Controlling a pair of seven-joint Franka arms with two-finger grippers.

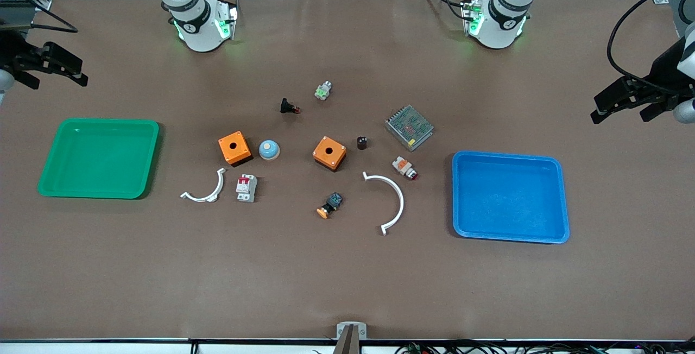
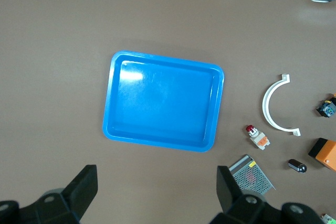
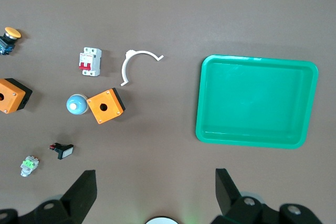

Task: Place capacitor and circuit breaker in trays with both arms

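The capacitor (image 1: 361, 143) (image 2: 297, 166), a tiny black cylinder, stands mid-table beside an orange box (image 1: 329, 153). The circuit breaker (image 1: 246, 188) (image 3: 90, 62), white-grey with a red switch, lies nearer the front camera than the other orange box (image 1: 234, 147). My left gripper (image 1: 620, 115) (image 2: 156, 182) hangs open and empty in the air at the left arm's end of the table, close to the blue tray (image 1: 510, 196) (image 2: 163, 100). My right gripper (image 1: 57, 80) (image 3: 156, 182) hangs open and empty at the right arm's end, close to the green tray (image 1: 98, 156) (image 3: 257, 100).
Both trays hold nothing. Around the task parts lie a metal mesh power supply (image 1: 409, 127), a blue-white dome (image 1: 269, 149), two white arc pieces (image 1: 206, 194) (image 1: 393, 202), and several small push buttons (image 1: 404, 167) (image 1: 330, 205) (image 1: 289, 107) (image 1: 323, 90).
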